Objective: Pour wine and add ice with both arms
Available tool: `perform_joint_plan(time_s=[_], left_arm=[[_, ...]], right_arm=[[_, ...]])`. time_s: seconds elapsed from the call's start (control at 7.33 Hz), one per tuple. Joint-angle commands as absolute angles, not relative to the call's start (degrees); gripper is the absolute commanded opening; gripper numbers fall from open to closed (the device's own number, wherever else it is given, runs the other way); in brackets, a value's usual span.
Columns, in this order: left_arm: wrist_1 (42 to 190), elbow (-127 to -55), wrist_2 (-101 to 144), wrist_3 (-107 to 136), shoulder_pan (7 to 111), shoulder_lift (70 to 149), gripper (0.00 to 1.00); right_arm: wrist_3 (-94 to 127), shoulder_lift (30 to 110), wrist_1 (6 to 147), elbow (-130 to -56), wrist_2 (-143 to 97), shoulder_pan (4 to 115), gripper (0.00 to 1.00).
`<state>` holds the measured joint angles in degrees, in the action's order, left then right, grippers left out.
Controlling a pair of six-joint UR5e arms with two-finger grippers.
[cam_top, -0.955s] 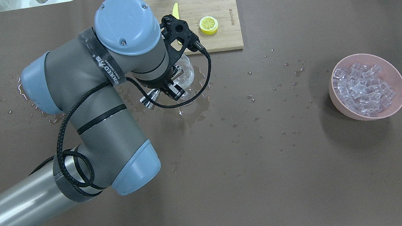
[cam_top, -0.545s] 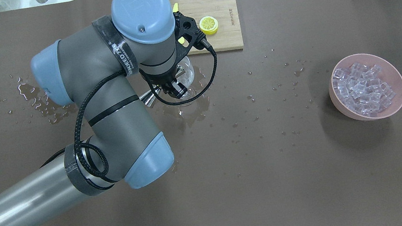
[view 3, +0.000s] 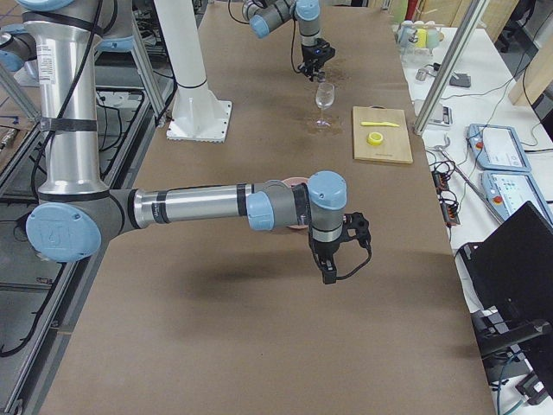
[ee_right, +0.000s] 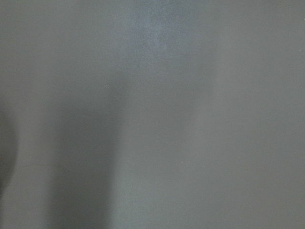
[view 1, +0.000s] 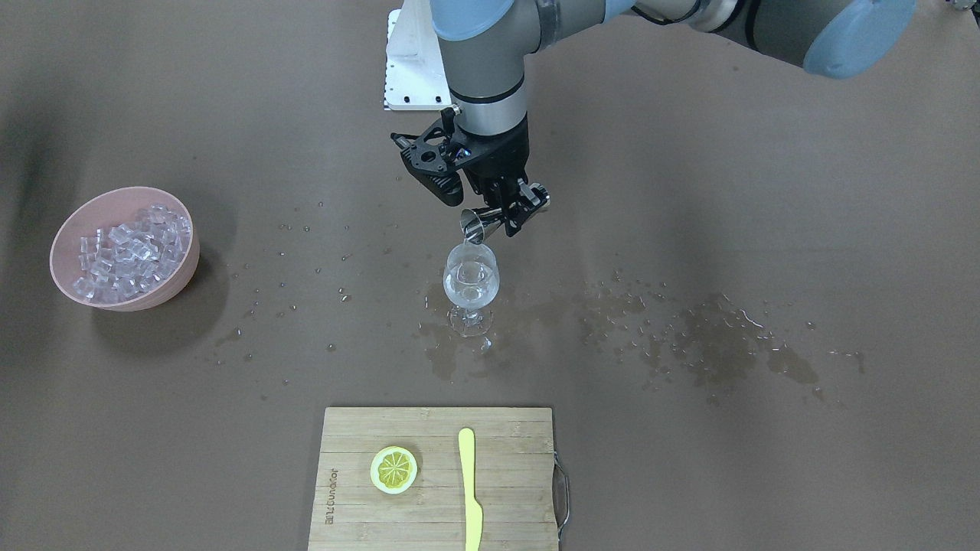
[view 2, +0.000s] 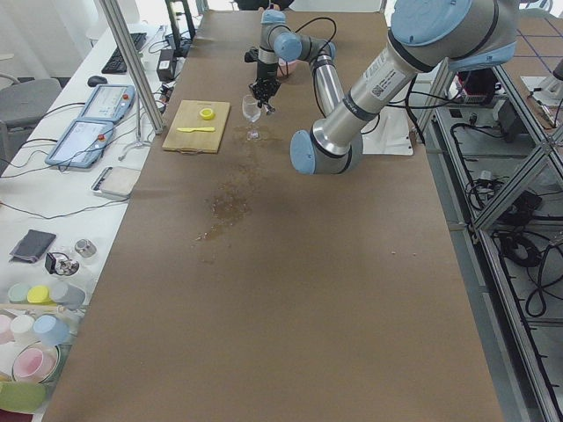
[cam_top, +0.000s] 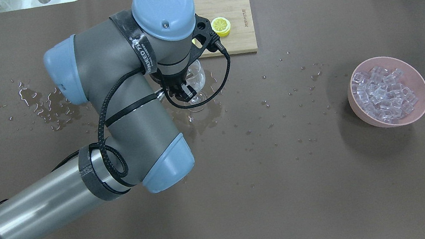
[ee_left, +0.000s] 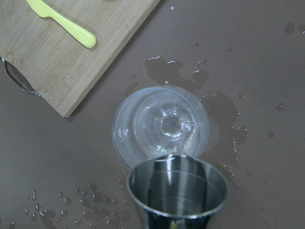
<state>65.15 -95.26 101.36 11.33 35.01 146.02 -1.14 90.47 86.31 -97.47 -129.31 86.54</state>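
Note:
My left gripper (view 1: pixel 511 217) is shut on a steel jigger (view 1: pixel 481 223), tilted with its mouth over a clear stemmed glass (view 1: pixel 471 280). In the left wrist view the jigger (ee_left: pixel 177 191) sits at the rim of the glass (ee_left: pixel 159 124) and a thin stream of wine (ee_left: pixel 184 142) runs into it. In the overhead view the left gripper (cam_top: pixel 183 92) covers part of the glass (cam_top: pixel 197 80). The ice (view 1: pixel 130 245) fills a pink bowl (view 1: pixel 178 285), also seen from overhead (cam_top: pixel 364 118). My right gripper (view 3: pixel 328 270) hangs above the table by the bowl; I cannot tell if it is open.
A wooden cutting board (view 1: pixel 436 505) with a lemon slice (view 1: pixel 394 469) and a yellow knife (view 1: pixel 468 490) lies beyond the glass. Spilled liquid (view 1: pixel 720 344) wets the table by the glass and on my left side. The right wrist view shows only brown table.
My left arm has swung to the right and kept the jigger over the glass. The bowl, board and glass have not moved.

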Motion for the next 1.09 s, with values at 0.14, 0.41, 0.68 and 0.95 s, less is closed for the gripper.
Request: perform_joint_plan(time_s=[0.14, 0.41, 0.68, 0.95], left_arm=[[62.23, -93.43, 99.49, 8.8, 35.07, 147.57, 0.0], [59.79, -91.24, 97.39, 6.69, 34.98, 149.57, 0.0], [57.92, -89.74, 96.24, 5.81, 34.98, 151.17, 0.0], [55.04, -88.69, 94.58, 3.88, 34.89, 152.57, 0.0]], right_arm=[[-1.14, 90.44, 86.31, -97.47, -129.37, 86.48, 1.0], [-1.14, 90.53, 86.31, -97.47, -129.37, 86.48, 1.0], [-1.14, 90.53, 86.31, -97.38, -129.37, 86.49, 1.0], [-1.14, 90.53, 86.31, -97.3, -129.37, 86.48, 1.0]])
